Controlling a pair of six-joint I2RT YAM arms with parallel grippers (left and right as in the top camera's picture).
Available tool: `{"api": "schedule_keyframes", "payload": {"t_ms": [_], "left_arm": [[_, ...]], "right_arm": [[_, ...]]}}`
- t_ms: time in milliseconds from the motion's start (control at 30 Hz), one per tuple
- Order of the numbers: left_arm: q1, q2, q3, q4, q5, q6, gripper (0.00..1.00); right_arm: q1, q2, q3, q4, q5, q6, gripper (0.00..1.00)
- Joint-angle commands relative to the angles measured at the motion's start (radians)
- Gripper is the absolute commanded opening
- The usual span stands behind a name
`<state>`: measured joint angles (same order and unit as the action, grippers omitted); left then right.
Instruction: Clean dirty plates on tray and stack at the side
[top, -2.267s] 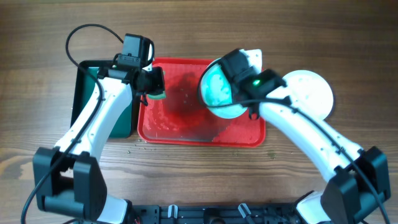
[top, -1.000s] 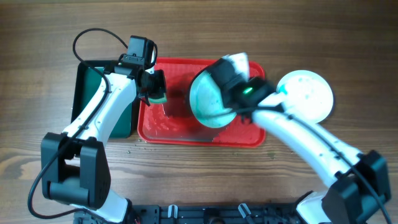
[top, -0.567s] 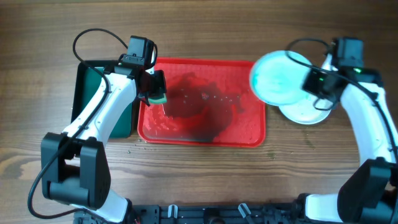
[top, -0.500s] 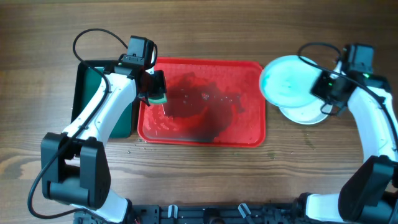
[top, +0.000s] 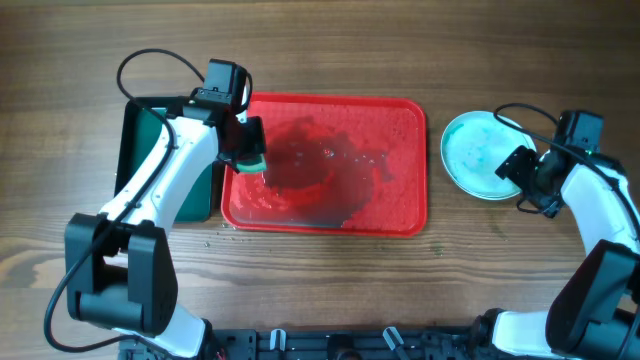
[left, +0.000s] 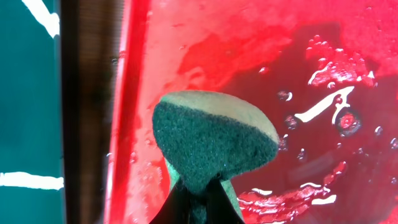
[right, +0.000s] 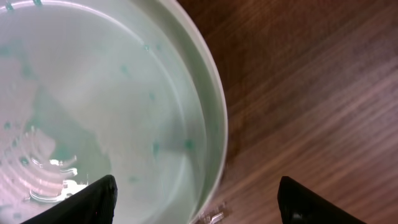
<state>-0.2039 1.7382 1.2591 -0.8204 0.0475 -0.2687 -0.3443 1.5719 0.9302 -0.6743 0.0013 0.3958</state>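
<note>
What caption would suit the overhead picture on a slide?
Left gripper holds a sponge over the wet red tray; open right gripper sits beside a pale plate.

In left wrist view the left gripper (left: 198, 208) is cut off by the bottom edge. Only dark finger tips are seen, pinched on the base of the sponge (left: 214, 140). In overhead its fingers are hidden under the wrist cam (top: 222, 78). The tray (left: 373, 37) and dark green tray (left: 25, 93) are cropped by frame edges in left wrist view. In overhead the dark green tray is partly covered by the left arm (top: 165, 185). The top plate (right: 93, 93) is cut off at top, left and bottom in right wrist view. The right gripper (right: 202, 202) is shown only as 2 dark tips at the bottom edge, spread wide, rest cropped. Another plate lies under the top plate.
</note>
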Motion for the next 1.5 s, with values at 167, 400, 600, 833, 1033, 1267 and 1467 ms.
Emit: {"api": "schedule_keyframes", "payload": {"t_ms": [167,400,600,833,1033,1267,1467], "left_arm": [[0.179,-0.09,0.082,-0.176,-0.21,0.032,0.04],[0.277,0.032,0.023,-0.018,-0.21,0.318,0.04],[0.309,0.095,0.022,0.006,-0.232,0.314,0.04],[0.318,0.094,0.024,0.019,-0.202,0.314,0.65],[0.317,0.042,0.101,-0.018,-0.194,0.313,0.66],[0.317,-0.042,0.108,-0.018,-0.073,0.313,1.0],[0.317,-0.042,0.108,-0.018,-0.066,0.314,1.0]], "right_arm": [[0.06,-0.104,0.233,-0.098,-0.255,-0.112,0.82],[0.293,-0.096,0.233,-0.05,-0.189,-0.154,0.94],[0.356,-0.043,0.233,-0.021,-0.27,-0.187,0.94],[0.397,0.057,0.233,0.002,-0.327,-0.216,0.93],[0.403,0.109,0.233,0.026,-0.411,-0.269,0.63],[0.399,0.188,0.233,0.023,-0.365,-0.262,0.59],[0.386,0.19,0.233,-0.033,-0.194,-0.262,0.64]]}}
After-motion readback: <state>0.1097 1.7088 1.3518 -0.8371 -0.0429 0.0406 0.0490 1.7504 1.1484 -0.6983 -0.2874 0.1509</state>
